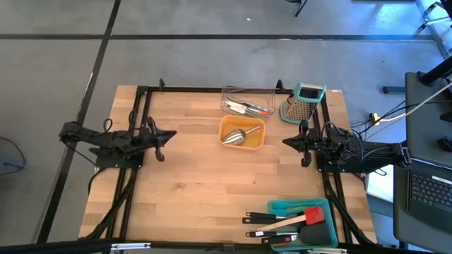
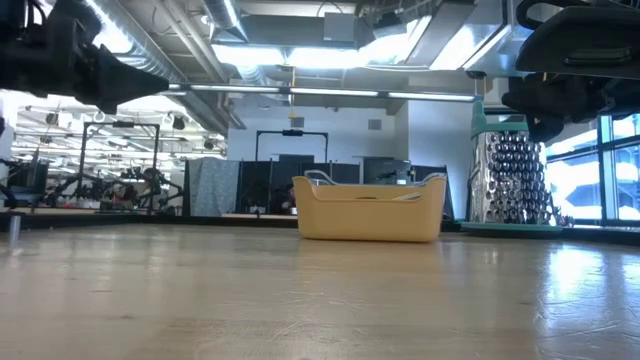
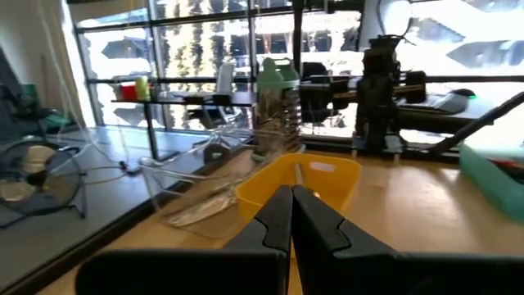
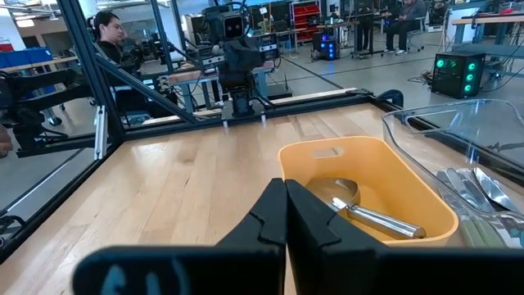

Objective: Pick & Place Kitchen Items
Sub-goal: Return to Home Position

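Both arms sit low at the sides of the worktop (image 1: pixel 191 183), facing each other across it. The left gripper (image 1: pixel 168 135) is at the left edge and the right gripper (image 1: pixel 288 142) at the right edge. On each, the 2 fingers are pressed together with nothing between them.

The kitchen items lie in 3 trays:
- **Orange tray (image 1: pixel 258 143):** between the 2 grippers, it holds the steel scoop (image 4: pixel 368 215).
- **Clear tray (image 1: pixel 224 99):** just behind the orange one, it holds a few slim utensils (image 1: pixel 248 108).
- **Teal tray (image 1: pixel 282 206):** at the near right corner, it carries the black spatulas (image 1: pixel 314 234) and a red spatula (image 1: pixel 313 215). Their handles stick out past its left rim.

A steel grater (image 1: pixel 305 106) stands beside the clear tray, close to the right arm. No loose item shows on the bare wood, so the sorting looks finished and only the retreat to rest remains.

The risk now is probably small and comes from arm travel alone.
- **Right arm:** it is near both the grater and the orange tray. A wide swing of the wrist could tip the grater or push the tray and disturb the scoop.
- **Teal tray:** it sits close to the worktop's front edge beside the right arm's frame. A knock there could send the overhanging handles, or the tray itself, off the edge.
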